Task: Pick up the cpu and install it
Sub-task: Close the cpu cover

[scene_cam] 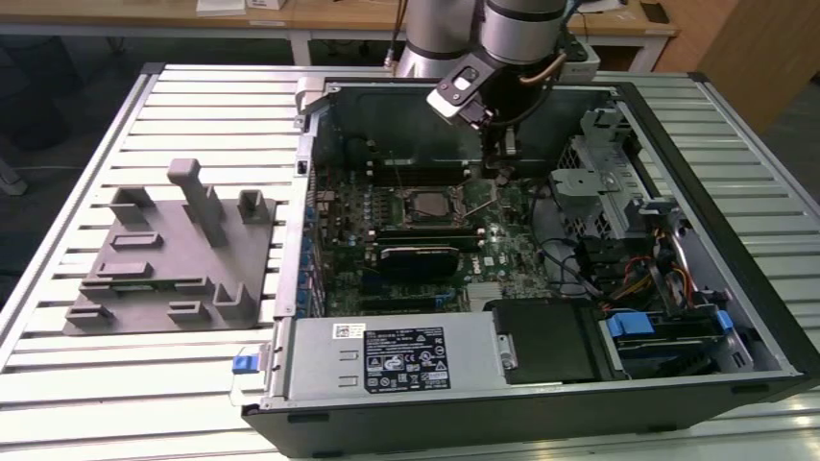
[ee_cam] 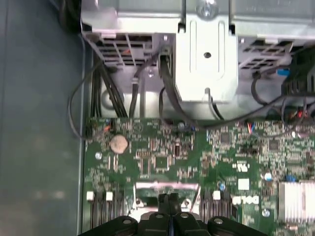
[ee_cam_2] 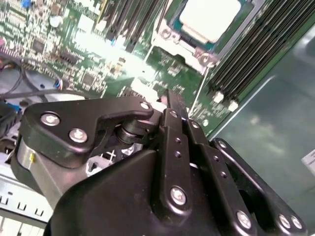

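The cpu shows in the second wrist view as a pale silvery square lying inside the metal-framed socket on the green motherboard. My gripper hangs low over the board just to the exterior view's right of the socket, apart from the cpu. Its two dark fingers are pressed together, and I see nothing between them. In the first wrist view the joined fingertips of the gripper point down at the board beside a metal bracket. A thin metal lever slants up from the socket's edge toward the fingertips.
The open computer case holds a drive cage and cables at the exterior view's right, and a power supply at the front. A gray slotted fixture sits on the ribbed table at the exterior view's left. Memory slots run beside the socket.
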You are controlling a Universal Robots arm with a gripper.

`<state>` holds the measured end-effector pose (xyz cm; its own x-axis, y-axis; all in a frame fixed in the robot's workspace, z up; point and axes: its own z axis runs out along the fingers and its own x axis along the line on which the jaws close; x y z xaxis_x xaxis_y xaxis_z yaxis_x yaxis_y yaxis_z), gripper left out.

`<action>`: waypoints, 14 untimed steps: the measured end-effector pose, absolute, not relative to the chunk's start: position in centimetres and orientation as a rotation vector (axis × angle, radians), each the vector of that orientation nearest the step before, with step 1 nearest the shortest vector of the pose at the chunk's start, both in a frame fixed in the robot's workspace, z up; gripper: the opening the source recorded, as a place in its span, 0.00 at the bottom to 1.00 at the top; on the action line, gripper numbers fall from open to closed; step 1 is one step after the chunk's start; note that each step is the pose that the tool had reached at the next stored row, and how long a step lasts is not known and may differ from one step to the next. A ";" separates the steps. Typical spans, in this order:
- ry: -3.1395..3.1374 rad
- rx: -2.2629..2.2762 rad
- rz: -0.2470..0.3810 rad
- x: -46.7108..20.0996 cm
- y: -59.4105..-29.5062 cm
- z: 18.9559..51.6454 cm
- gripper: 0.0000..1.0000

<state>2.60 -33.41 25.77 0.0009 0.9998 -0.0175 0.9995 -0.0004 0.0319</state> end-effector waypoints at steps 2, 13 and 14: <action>2.197 2.198 0.015 3.1 -33.4 25.8 0.11; 2.199 2.200 0.009 5.6 -33.4 25.7 0.11; 2.199 2.200 0.009 5.7 -33.4 25.6 0.11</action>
